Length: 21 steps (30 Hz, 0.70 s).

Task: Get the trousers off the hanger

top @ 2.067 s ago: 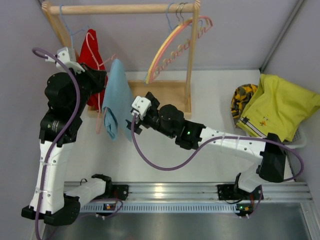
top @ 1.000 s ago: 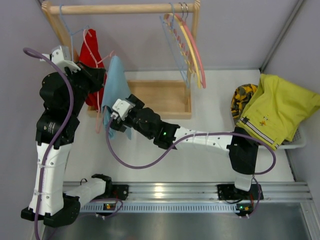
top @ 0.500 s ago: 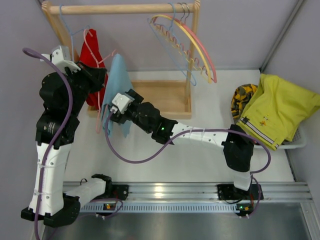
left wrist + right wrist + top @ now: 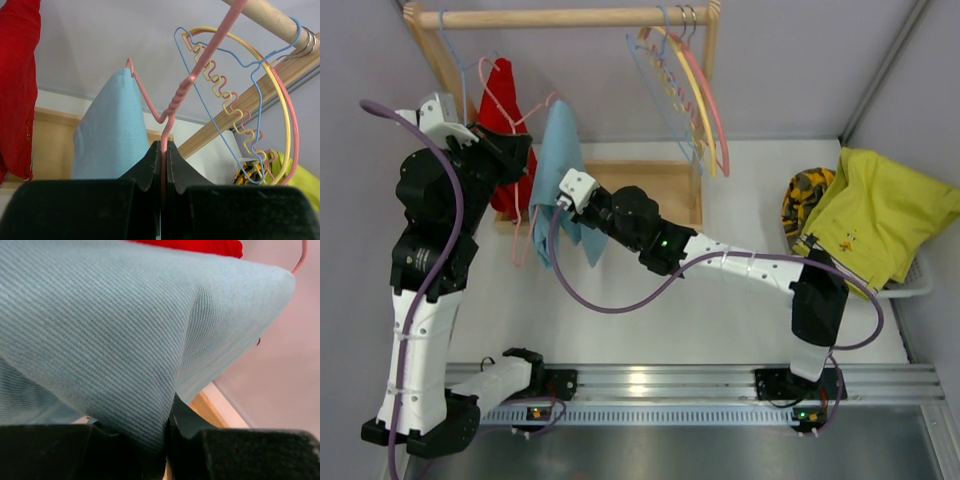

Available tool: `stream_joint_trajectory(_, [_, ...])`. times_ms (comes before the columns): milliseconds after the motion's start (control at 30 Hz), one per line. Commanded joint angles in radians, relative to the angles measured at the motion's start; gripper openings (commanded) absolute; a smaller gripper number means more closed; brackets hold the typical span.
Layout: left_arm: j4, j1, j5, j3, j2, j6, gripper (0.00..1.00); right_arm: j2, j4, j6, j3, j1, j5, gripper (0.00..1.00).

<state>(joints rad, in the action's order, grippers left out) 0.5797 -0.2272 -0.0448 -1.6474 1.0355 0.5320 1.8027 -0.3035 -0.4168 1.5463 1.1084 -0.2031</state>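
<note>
Nearest the arms' side of the table, off to the right, the yellow-green trousers (image 4: 880, 215) lie heaped over a white basket (image 4: 920, 282) beside a yellow-and-black patterned cloth (image 4: 805, 195), already off any hanger. A small printed motif sits by their striped hem, too small to read, and no other writing or label shows anywhere. Further in, the left gripper (image 4: 162, 150) is closed tight on the twisted neck of the pink hanger (image 4: 175, 100), apparently to steady it while the cloth is drawn off. The right gripper (image 4: 167, 437) reaches across from the other side with its fingers pinched on a fold of the light blue trousers (image 4: 560, 190), which hang draped over that hanger's bar. The grip low on the free edge looks meant for a sideways pull. Just behind them, the red trousers (image 4: 503, 110) hang on their own hanger, untouched. Farthest back, the wooden rail (image 4: 560, 17) carries the empty hangers (image 4: 685, 90) bunched at its right end.
</note>
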Motion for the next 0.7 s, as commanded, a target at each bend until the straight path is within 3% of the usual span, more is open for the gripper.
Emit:
stream_joint_trajectory(0, [-0.164,0.002,-0.007,0.018,-0.051,-0.030,0.00,-0.149,-0.057,0.006,0.058,-0.019,0.047,0.00])
stream_joint_trajectory(667, [-0.101,0.002,-0.046,0.277,-0.127,-0.072,0.00,-0.368,0.116,0.121,0.124,-0.012,0.103,0.00])
